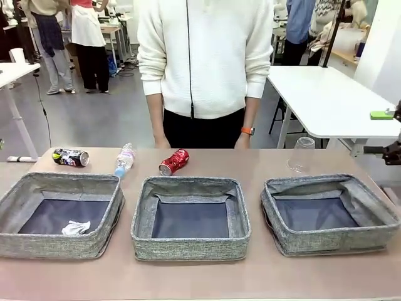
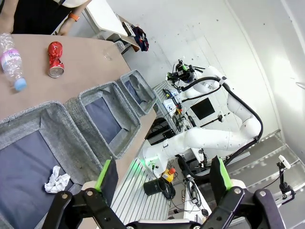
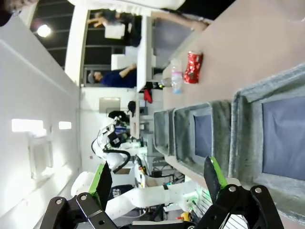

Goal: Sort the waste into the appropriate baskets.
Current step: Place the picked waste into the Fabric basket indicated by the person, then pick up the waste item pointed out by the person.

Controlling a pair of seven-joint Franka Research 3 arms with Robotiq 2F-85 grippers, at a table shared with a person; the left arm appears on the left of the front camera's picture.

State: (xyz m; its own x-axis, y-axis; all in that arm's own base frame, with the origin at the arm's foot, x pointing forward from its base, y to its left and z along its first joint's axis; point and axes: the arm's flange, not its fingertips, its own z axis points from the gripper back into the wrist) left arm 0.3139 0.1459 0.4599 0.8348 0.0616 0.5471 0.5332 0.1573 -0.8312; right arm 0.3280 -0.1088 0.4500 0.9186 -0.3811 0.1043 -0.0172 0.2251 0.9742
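Tabletop [image 1: 188,279] is occupied by three baskets [image 1: 191,182], paper ball [image 1: 76,227] in the leftmost, with dark can [image 1: 70,157], bottle [image 1: 125,159], red can [image 1: 174,162] and cup [image 1: 301,153] laid behind; left gripper [image 2: 162,169] and right gripper [image 3: 157,171] are spread open.

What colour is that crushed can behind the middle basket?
Red with a silvery end; the crushed can shows best in the front view.

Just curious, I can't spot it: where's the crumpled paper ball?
Front view: the paper ball lies inside the leftmost basket, near its front wall.
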